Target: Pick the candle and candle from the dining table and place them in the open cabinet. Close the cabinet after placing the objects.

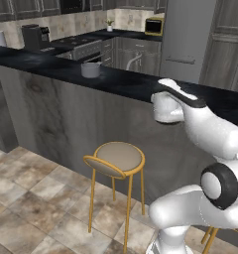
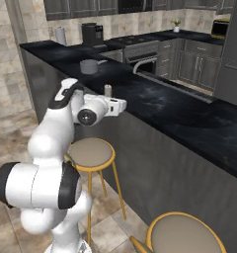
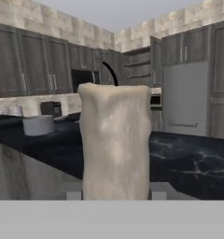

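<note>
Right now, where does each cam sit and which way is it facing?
Left base view: behind the arm on its left, facing forward and down at the dining table, grey pot and stool; white arm at lower right.
Right base view: behind on the right, facing along the same table; arm at lower left, gripper beside the candle.
Hand view: on the hand, facing along the gripper at the candle between the fingertips, cabinets beyond.
All three share the table and pot.

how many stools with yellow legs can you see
2. One stool stands on the tiled floor in front of the dining table, left of the arm. A second stool shows at the bottom of the right base view, nearer the camera. More may be out of frame.
</note>
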Tool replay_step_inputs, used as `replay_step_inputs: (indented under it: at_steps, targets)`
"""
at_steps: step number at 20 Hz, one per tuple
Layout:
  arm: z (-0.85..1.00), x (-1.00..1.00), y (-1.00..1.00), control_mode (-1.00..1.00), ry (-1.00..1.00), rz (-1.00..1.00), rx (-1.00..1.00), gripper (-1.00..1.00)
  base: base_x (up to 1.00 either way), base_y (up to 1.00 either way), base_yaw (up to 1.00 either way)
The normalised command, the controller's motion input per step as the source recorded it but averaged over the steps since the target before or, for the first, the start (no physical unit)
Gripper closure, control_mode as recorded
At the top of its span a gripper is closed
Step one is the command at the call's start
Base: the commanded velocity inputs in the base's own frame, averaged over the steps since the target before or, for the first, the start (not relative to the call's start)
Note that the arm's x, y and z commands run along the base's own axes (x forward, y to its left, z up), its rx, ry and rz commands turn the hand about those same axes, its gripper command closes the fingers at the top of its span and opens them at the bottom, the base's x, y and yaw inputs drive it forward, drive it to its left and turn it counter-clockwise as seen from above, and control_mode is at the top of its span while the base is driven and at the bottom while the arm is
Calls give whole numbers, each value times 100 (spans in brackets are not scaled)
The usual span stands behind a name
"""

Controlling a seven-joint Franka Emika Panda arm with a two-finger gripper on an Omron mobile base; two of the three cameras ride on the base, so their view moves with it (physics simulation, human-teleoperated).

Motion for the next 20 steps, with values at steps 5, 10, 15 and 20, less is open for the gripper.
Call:
replay_step_inputs:
  at_steps: [5,10,15,20]
  targets:
    - [61,-99,27,-100,17,12,-11,100,0,0,0]
    - [79,-97,23,-100,34,8,-11,100,0,0,0]
    - [99,-77,11,-100,42,6,-10,100,0,0,0]
    - [94,-67,1,-100,41,3,-6,100,0,0,0]
